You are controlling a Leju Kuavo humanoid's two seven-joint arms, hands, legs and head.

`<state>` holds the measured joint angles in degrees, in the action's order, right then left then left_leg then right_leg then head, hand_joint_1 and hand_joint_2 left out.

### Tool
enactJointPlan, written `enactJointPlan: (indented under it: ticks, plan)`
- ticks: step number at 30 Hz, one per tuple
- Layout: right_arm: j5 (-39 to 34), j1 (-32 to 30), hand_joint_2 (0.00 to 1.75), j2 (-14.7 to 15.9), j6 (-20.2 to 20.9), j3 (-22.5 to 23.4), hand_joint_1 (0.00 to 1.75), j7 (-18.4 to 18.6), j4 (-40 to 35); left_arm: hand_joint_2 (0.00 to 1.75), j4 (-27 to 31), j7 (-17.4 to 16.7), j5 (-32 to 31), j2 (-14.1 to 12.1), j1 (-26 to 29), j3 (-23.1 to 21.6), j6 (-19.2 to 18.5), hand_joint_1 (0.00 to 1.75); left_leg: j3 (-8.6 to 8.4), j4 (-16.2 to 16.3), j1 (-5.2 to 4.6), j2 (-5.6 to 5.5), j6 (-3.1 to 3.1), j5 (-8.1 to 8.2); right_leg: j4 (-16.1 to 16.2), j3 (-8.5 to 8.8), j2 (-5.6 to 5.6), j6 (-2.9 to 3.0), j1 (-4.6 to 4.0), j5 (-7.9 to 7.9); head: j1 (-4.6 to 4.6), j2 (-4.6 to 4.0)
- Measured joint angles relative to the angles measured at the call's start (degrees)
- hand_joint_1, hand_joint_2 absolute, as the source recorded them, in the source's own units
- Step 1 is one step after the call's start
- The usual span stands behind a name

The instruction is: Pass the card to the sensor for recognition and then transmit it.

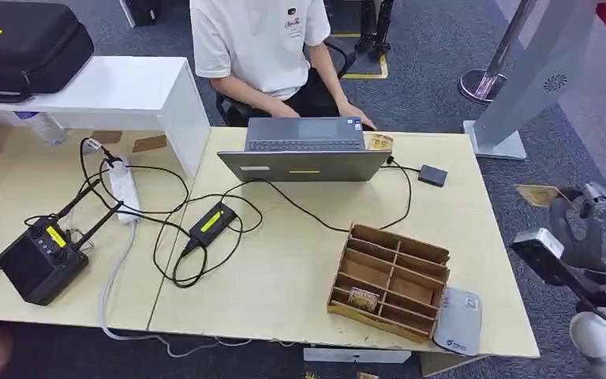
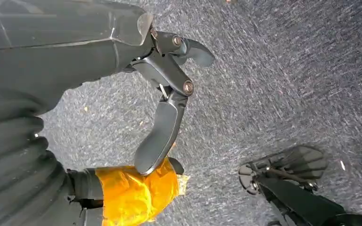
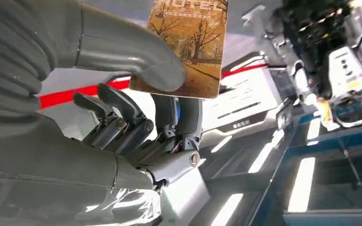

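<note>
Tan printed hotel card (image 3: 186,42), autumn-tree picture, pinched between thumb and darker fingers of the right hand (image 1: 592,225); in head view the card (image 1: 538,194) sits at right edge of frame, off the table (image 1: 284,268) and well apart from the grey card reader (image 1: 458,320) at lower right of the desktop. Judgement: card is thin, light, stiff, smooth-faced so could slip or twist in a pinch; holding by one short end looks right, leaves the rest free to lay over the sensor. Left to right in head view: black case (image 1: 20,47) upper left, black antenna box (image 1: 39,257), white power strip (image 1: 122,185), black adapter (image 1: 213,223) with looped cables, laptop (image 1: 304,150) at centre top with a seated person (image 1: 256,47) behind it, wooden compartment tray (image 1: 390,280) just beside the reader, one card lying in a front slot. Tray wall beside the reader likely the main obstruction. Left hand (image 2: 165,113) hangs over carpet, fingers apart, holding nothing.
</note>
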<state>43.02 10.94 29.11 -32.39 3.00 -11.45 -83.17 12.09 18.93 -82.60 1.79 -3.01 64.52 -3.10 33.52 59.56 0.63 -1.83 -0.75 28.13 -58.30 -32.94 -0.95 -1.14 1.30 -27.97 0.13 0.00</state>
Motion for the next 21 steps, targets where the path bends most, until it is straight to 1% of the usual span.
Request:
enactJointPlan:
  ticks: [1,3,5,7,11,16,19,21]
  plan:
    - [0.4,-0.6,1.75,0.1,0.2,0.9,1.75,0.0,-0.5,1.75,0.0,-0.4,0.3,0.0,-0.1,0.0,-0.3,0.0,-0.04,0.0,0.0,0.02,0.0,0.0,0.0,-0.01,-0.01,0.0,0.0,0.0,-0.02,0.0]
    - [0.0,-2.4,1.75,0.2,0.2,2.6,1.75,-0.1,-1.9,1.75,0.0,-2.3,2.0,0.0,-0.1,0.0,-2.0,0.0,-0.05,0.0,0.0,-0.01,0.0,0.0,0.0,0.01,0.02,0.0,0.0,0.0,0.0,0.0]
    - [-1.3,-5.2,1.75,0.2,0.3,4.5,1.75,-1.3,-3.6,1.75,0.0,-3.8,3.6,0.1,0.1,0.3,-4.3,0.0,-0.02,0.0,0.0,-0.11,0.0,-0.01,0.0,0.02,0.12,0.0,0.0,0.0,0.0,0.0]
    - [-1.9,-7.7,1.75,0.1,0.3,6.4,1.75,-2.6,-5.3,1.75,0.0,-4.4,4.5,0.2,0.2,0.8,-5.3,0.0,0.0,0.0,0.01,-0.09,0.0,-0.01,0.0,0.02,0.12,0.0,-0.01,0.0,0.0,0.0]
    - [-1.9,-10.8,1.75,-0.2,0.3,8.7,1.75,-3.2,-7.5,1.75,0.0,-4.7,4.8,0.5,0.2,1.1,-5.8,0.0,-0.01,0.0,0.0,-0.01,0.0,0.0,0.0,0.01,0.04,0.0,0.0,0.0,0.0,0.0]
    - [-1.9,-11.8,1.75,-0.5,0.4,9.8,1.75,-3.3,-8.7,1.75,0.0,-4.7,4.9,0.7,0.2,1.2,-6.0,0.0,-0.02,0.0,0.0,0.02,0.0,-0.01,0.0,0.01,0.03,0.0,0.0,0.0,0.0,0.0]
    - [-2.6,-13.4,1.75,-1.0,0.6,10.3,1.75,-4.6,-9.8,1.75,0.0,-5.9,5.7,0.8,0.2,1.7,-6.3,0.0,-0.04,0.0,0.0,-0.01,0.0,-0.01,0.0,0.03,0.04,0.0,0.0,0.0,0.0,0.0]
    - [-2.9,-15.5,1.75,-2.1,0.6,10.3,1.75,-5.9,-11.4,1.75,0.0,-6.2,6.4,1.0,0.2,2.3,-6.6,0.0,-0.03,0.0,0.01,-0.02,0.0,-0.01,0.0,0.03,0.04,0.0,-0.01,0.0,0.0,0.0]
